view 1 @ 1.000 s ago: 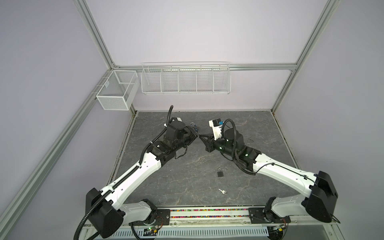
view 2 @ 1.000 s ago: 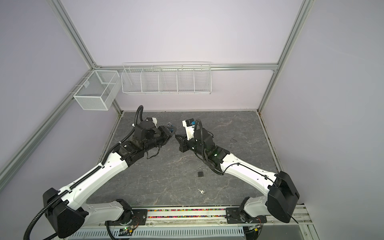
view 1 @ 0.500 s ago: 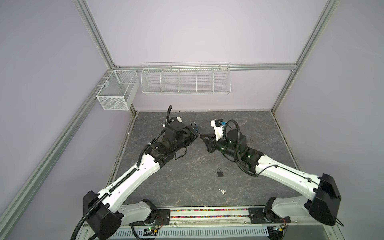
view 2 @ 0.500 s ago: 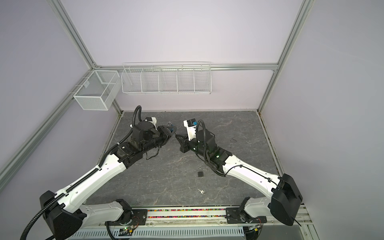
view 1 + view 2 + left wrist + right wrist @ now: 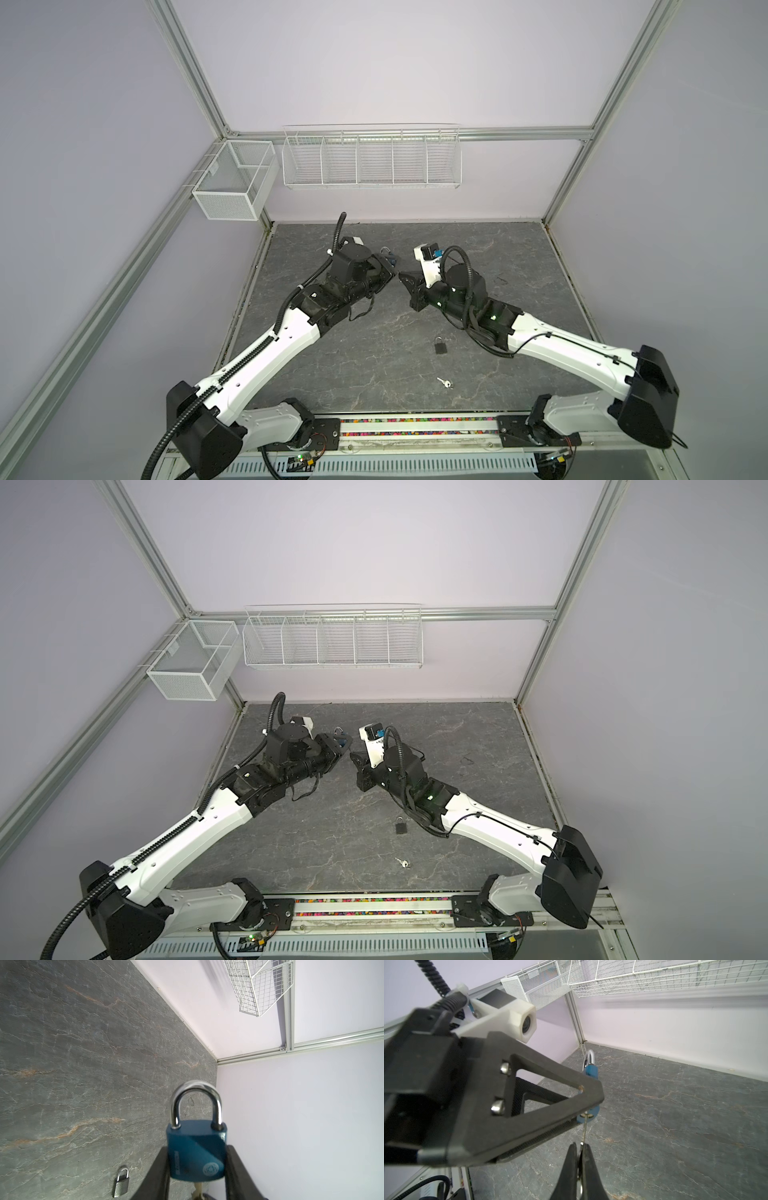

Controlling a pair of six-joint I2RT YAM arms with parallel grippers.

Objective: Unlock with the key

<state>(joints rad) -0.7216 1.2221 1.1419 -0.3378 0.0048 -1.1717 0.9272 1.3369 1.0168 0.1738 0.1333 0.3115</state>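
A blue padlock [image 5: 196,1153] with a silver shackle is held off the table, my left gripper [image 5: 197,1162] shut on its body. Both shackle legs sit in the body. In both top views the padlock [image 5: 391,261] [image 5: 343,742] shows at the left fingertips, in mid-table toward the back. A thin key [image 5: 584,1129] runs from the padlock's underside [image 5: 588,1116] into my right gripper [image 5: 579,1145], which is shut on its head. The key [image 5: 198,1189] also shows under the lock. My right gripper [image 5: 402,276] [image 5: 353,754] meets the left one tip to tip.
A small dark padlock [image 5: 440,345] [image 5: 400,826] [image 5: 121,1183] lies on the grey stone table in front of the right arm. A loose silver key [image 5: 444,382] [image 5: 402,862] lies nearer the front edge. White wire baskets [image 5: 371,157] hang on the back wall.
Both arms have shifted only slightly. The blue padlock and the key stay gripped and joined at the same spot.
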